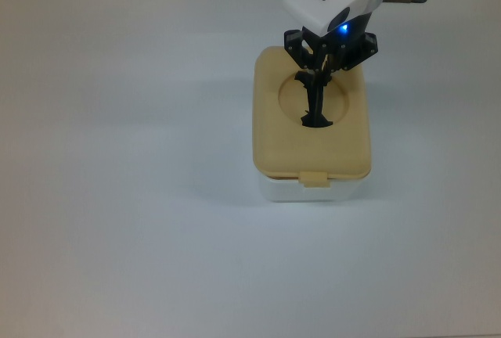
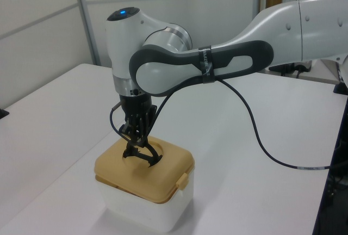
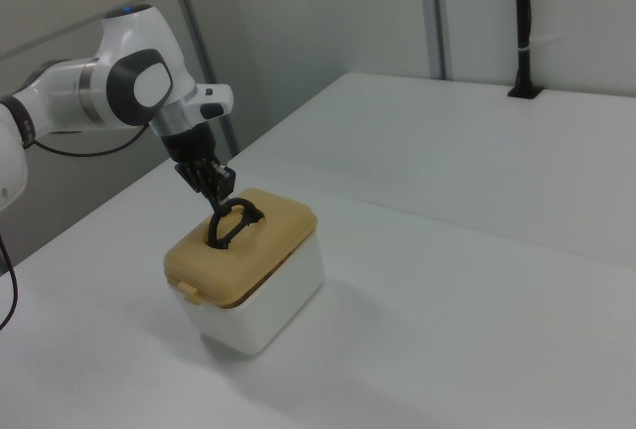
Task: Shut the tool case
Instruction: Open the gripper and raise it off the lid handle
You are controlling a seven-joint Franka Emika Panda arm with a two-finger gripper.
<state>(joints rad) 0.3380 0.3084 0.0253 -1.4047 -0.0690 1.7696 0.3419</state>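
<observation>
The tool case is a white box point(image 1: 309, 192) with a beige lid point(image 1: 270, 146) lying flat on top of it, edges lined up, so the inside is hidden. A thin dark seam runs between lid point(image 2: 117, 168) and box point(image 2: 142, 209). A black handle point(image 1: 316, 108) stands upright out of the lid's round recess. My gripper point(image 1: 322, 73) is shut on the top of that handle point(image 2: 139, 156), straight above the lid's middle. A latch tab point(image 1: 315, 179) hangs over the box's front in the top view. The right view has the gripper point(image 3: 220, 198) on the handle point(image 3: 232, 223) above the lid point(image 3: 273, 233).
The case stands alone on a white table point(image 1: 117, 197). My arm point(image 2: 217, 66) reaches in from the left view's right, with a black cable point(image 2: 272, 153) sagging below it. A black post point(image 3: 524, 32) rises at the table's far edge in the right view.
</observation>
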